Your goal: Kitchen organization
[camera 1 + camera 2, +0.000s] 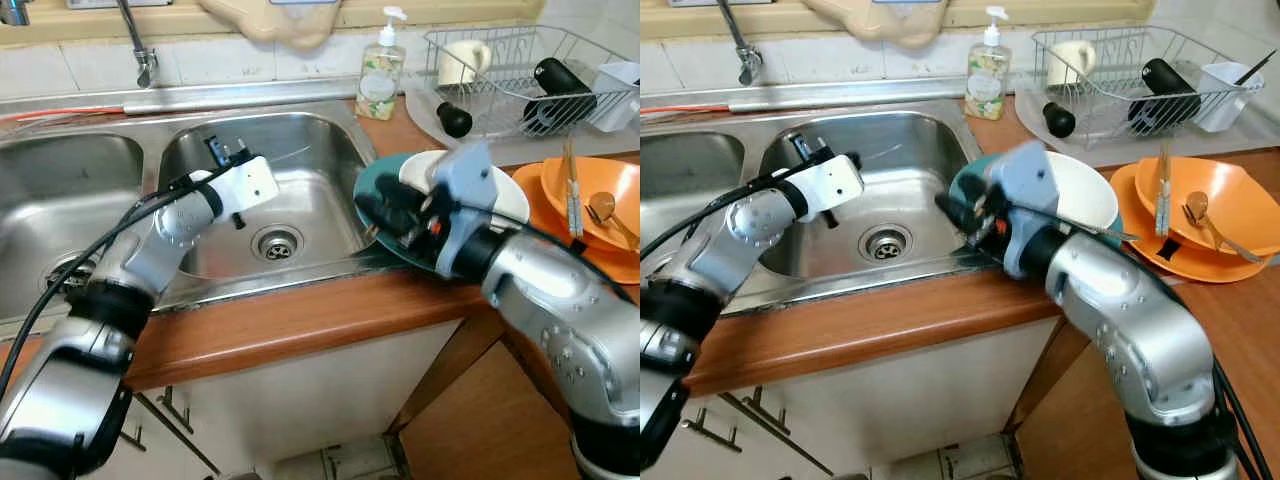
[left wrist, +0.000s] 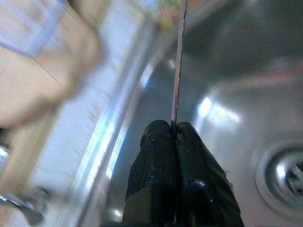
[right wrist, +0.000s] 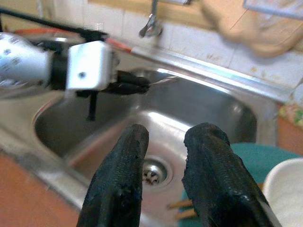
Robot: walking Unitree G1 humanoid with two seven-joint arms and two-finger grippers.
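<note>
My left gripper (image 1: 222, 152) hangs over the right sink basin (image 1: 310, 140), above and behind the drain (image 1: 277, 242). Its black fingers (image 2: 158, 142) are shut on a thin flat metal utensil (image 2: 178, 61), seen edge-on; the silver tip (image 3: 163, 80) pokes out toward the basin's back wall. My right gripper (image 1: 380, 212) sits open and empty at the basin's right rim, over the left edge of a teal plate (image 1: 368, 185). A white bowl (image 1: 512, 198) rests on that plate, behind my right wrist.
On the wooden counter to the right are orange dishes (image 1: 600, 215) holding chopsticks (image 1: 571, 190) and a spoon (image 1: 604, 208). Behind stand a wire dish rack (image 1: 520, 70) with a mug, a black bottle and a white cup, a soap dispenser (image 1: 381, 70) and the tap (image 1: 140, 45).
</note>
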